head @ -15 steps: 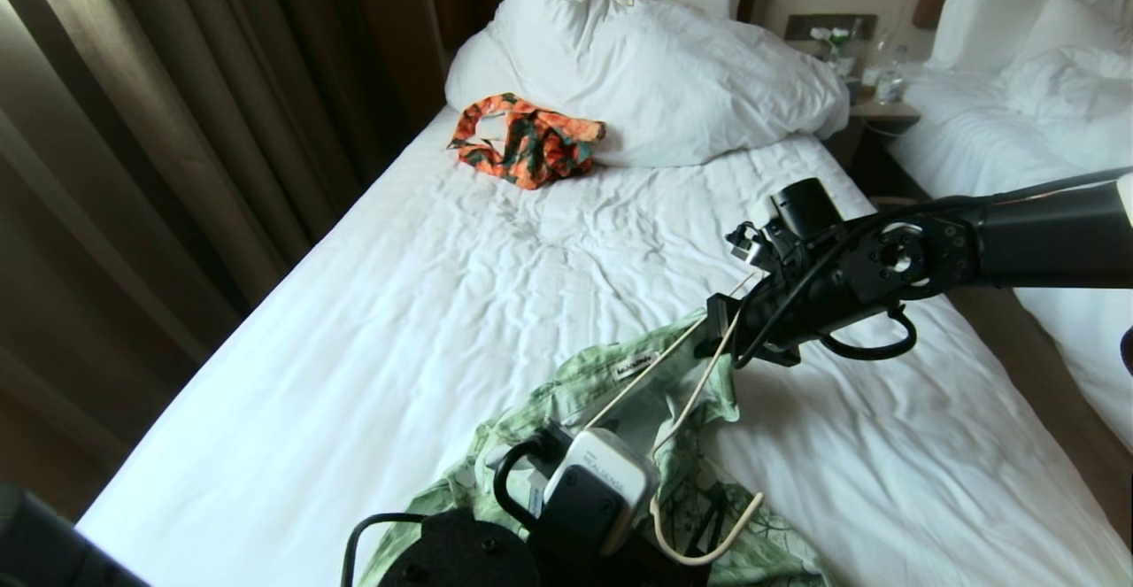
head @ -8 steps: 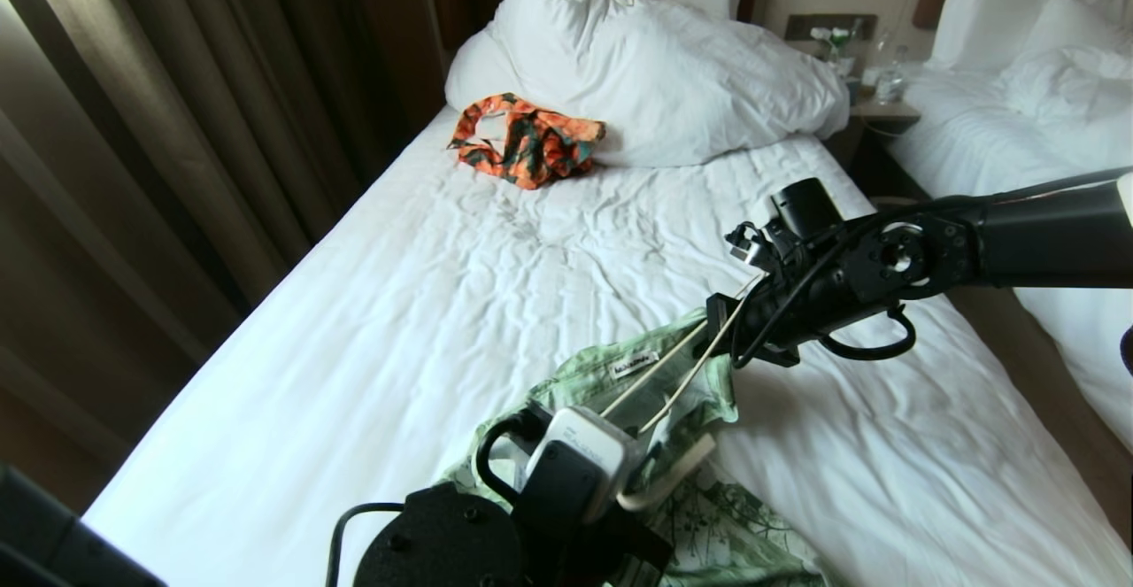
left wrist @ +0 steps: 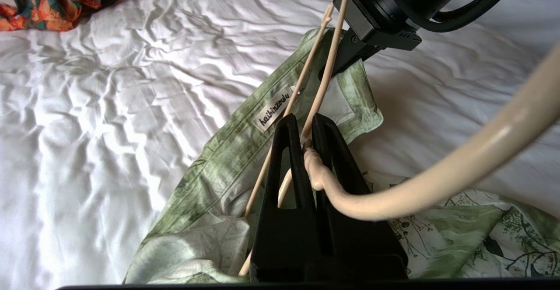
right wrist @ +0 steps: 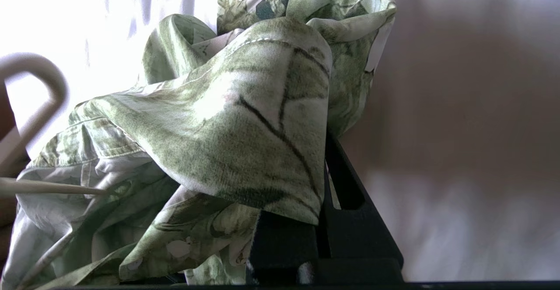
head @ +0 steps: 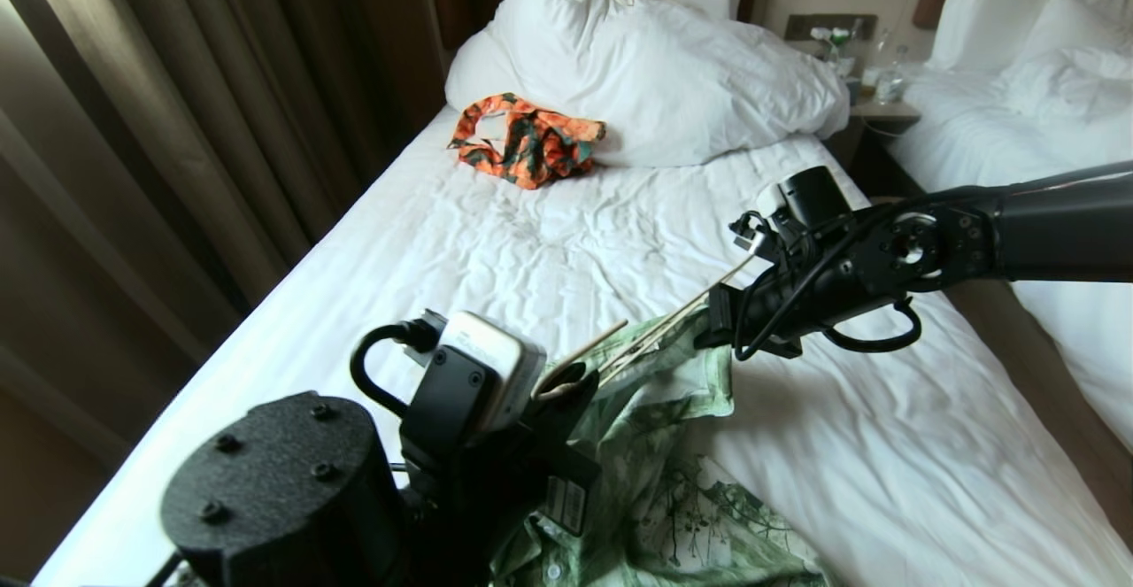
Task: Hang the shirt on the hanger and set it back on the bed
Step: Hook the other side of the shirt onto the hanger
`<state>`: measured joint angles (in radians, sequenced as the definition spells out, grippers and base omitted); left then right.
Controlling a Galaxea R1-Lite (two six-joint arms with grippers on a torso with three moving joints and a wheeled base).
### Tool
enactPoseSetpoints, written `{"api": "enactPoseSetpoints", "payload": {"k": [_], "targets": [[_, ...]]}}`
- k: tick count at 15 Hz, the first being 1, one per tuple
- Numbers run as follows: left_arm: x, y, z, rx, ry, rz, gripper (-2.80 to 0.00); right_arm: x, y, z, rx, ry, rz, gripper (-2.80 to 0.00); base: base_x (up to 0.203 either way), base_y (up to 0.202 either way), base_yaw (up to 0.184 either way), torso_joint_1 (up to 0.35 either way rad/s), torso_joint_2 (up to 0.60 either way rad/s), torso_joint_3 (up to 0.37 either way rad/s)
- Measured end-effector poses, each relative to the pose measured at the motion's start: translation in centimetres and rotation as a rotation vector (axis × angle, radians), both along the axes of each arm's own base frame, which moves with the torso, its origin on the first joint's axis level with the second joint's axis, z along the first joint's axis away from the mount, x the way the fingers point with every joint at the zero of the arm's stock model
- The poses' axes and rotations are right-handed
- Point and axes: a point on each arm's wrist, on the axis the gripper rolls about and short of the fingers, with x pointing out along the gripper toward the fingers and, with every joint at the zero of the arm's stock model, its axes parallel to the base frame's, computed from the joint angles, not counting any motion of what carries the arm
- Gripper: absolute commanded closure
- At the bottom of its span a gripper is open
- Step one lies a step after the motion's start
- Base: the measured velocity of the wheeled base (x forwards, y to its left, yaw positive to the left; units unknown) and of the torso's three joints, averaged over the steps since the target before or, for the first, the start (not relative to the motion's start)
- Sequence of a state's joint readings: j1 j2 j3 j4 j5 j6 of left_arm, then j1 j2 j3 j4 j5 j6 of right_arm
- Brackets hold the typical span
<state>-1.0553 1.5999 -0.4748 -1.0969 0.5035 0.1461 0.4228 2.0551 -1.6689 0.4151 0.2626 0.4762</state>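
So we've got both arms over the bed (head: 425,242) right now. Our left tool (left wrist: 306,126) is clenched on the hanger (left wrist: 321,84), right at the twisted neck where the hook curves off, and in the head view that left tool (head: 566,379) sits near the bottom middle of the picture, just above the shirt (head: 673,481). The 2 thin wires of the hanger (head: 673,321) run up and away from it toward our right tool (head: 712,330), which reaches in from the right side. That right tool (right wrist: 323,185) is pinched on the shirt (right wrist: 245,128): a fold of the green leafy fabric drapes right over its fingers. The collar with the white neck label (left wrist: 274,114) lies next to the hanger wires, and the rest of the shirt is bunched on the wrinkled sheet at the near end of the bed. An orange patterned garment (head: 527,140) lies farther up by the pillows (head: 664,65).
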Motion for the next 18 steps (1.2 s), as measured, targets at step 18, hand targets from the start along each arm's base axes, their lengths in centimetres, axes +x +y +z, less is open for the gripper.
{"api": "enactPoseSetpoints", "payload": {"k": [18], "targets": [[-1.8, 2.5, 0.7, 0.049, 0.107, -0.020, 0.00, -1.0, -0.8, 3.4, -0.001, -0.128, 0.030, 0.00, 0.000, 0.000, 0.000, 0.000, 0.00, 0.000]]}}
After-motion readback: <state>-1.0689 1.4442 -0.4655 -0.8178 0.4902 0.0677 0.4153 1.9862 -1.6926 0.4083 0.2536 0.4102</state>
